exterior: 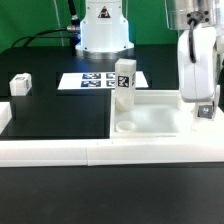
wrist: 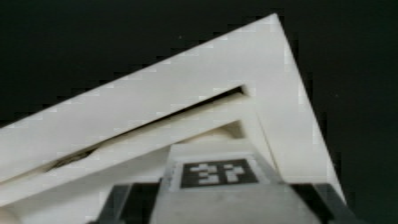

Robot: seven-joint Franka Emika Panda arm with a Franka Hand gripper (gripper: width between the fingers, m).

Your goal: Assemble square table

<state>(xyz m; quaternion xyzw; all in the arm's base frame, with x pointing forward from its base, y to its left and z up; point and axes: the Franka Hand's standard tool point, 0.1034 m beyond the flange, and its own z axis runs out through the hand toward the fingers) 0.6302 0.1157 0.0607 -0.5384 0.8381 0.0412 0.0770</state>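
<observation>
The white square tabletop (exterior: pixel 160 112) lies at the exterior view's right, with a round socket (exterior: pixel 127 128) at its near left corner. One white tagged leg (exterior: pixel 124 82) stands upright on its far left corner. Another leg (exterior: pixel 20 84) lies on the black mat at the far left. My gripper (exterior: pixel 200 98) hangs over the tabletop's right side, shut on a third tagged leg (exterior: pixel 203 112). In the wrist view this leg (wrist: pixel 222 172) sits between my dark fingers (wrist: pixel 128 200), above a corner of the tabletop (wrist: pixel 267 70). The fourth leg is out of view.
The marker board (exterior: pixel 92 80) lies behind the tabletop, in front of the robot base (exterior: pixel 104 30). Long white border rails (exterior: pixel 60 150) run along the front and the left edge of the black mat.
</observation>
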